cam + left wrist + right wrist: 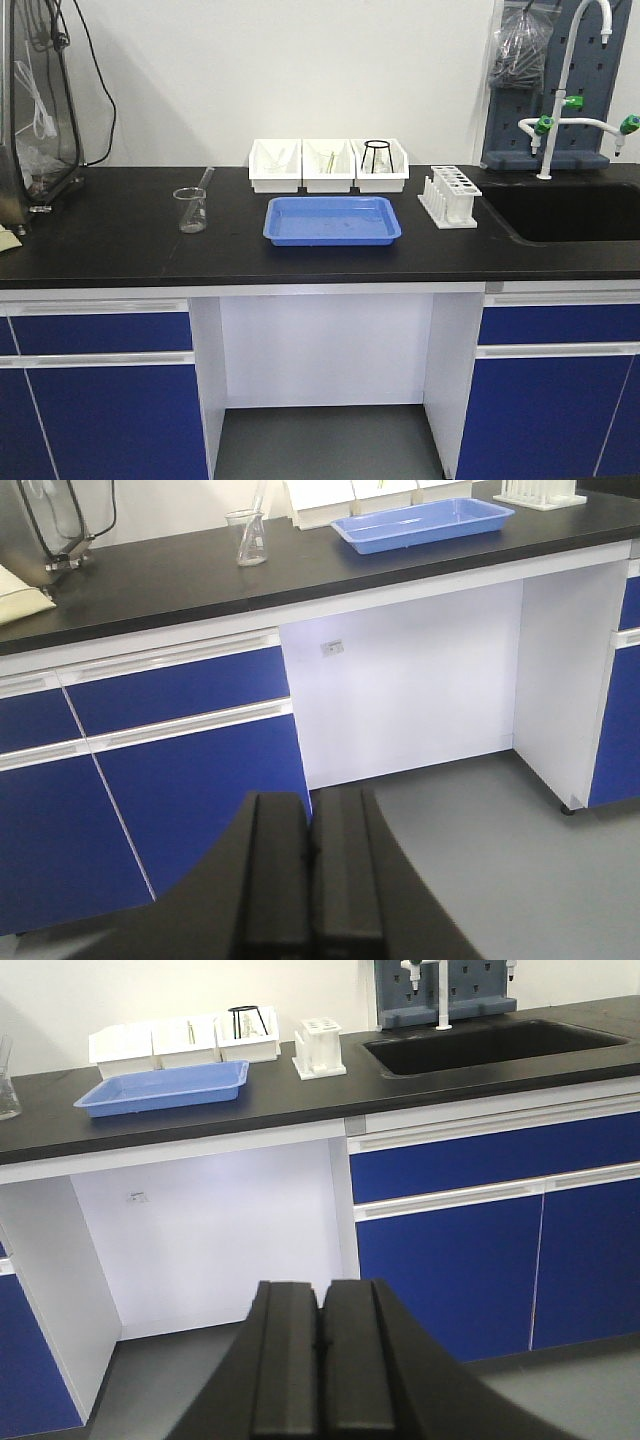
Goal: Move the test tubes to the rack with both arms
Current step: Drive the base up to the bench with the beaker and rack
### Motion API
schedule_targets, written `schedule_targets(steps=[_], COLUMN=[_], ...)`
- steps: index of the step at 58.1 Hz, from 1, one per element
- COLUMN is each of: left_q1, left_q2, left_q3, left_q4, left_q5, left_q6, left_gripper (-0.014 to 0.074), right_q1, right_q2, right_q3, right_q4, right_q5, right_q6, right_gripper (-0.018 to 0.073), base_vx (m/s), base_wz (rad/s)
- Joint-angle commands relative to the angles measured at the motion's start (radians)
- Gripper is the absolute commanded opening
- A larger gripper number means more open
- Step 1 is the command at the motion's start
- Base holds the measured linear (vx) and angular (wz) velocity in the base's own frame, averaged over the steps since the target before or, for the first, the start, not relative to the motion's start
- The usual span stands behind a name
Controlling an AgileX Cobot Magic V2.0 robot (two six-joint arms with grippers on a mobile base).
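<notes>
On the black countertop [120, 240], right of centre, the rack [449, 197] stands upright between the blue tray [332, 220] and the sink [570, 212], near both and touching neither. Its perforated top plate faces up, and its white pegs run along the side toward the tray. Whether any hole holds a tube cannot be told.

Behind the tray, three white bins [328, 165] sit side by side near the wall. The rightmost one holds a black wire stand [377, 156]; the thin contents of the others are too small to identify. A glass beaker [190, 210] with a test tube leaning in it stands left of the tray, well apart from the rack. A white faucet [560, 100] with green knobs rises behind the sink, in front of a grey pegboard [505, 110]. Blue cabinet fronts [100, 390] flank an open white recess under the bench.

In the left wrist view, the left gripper [311, 810] fills the lower edge with its fingers pressed together along one seam and nothing between them. It sits low before the cabinets, and the rack is cropped at the upper right corner. In the right wrist view, the right gripper [322, 1295] is likewise closed on nothing, below bench height and well apart from the rack.
</notes>
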Motion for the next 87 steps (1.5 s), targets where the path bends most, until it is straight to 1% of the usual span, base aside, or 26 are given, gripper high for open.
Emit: schedule_targets(steps=[1, 51, 87], left_q1=[0.002, 0.002, 0.002], left_q2=[-0.02, -0.02, -0.02], left_q3=[0.027, 0.027, 0.027], left_q4=[-0.01, -0.01, -0.01], left_q5=[-0.079, -0.079, -0.079], left_q6=[-0.007, -0.007, -0.007], left_gripper=[-0.002, -0.002, -0.002], right_q1=[0.001, 0.001, 0.001], right_q2=[0.011, 0.011, 0.011], right_q3=[0.011, 0.011, 0.011], right_q4=[-0.004, -0.004, -0.004], right_q5=[-0.085, -0.079, -0.078], right_q6=[-0.005, -0.005, -0.005], right_gripper=[-0.0007, -0.0007, -0.0007], base_vx=[0.0, 0.02, 0.27], base_wz=[0.0, -0.01, -0.07])
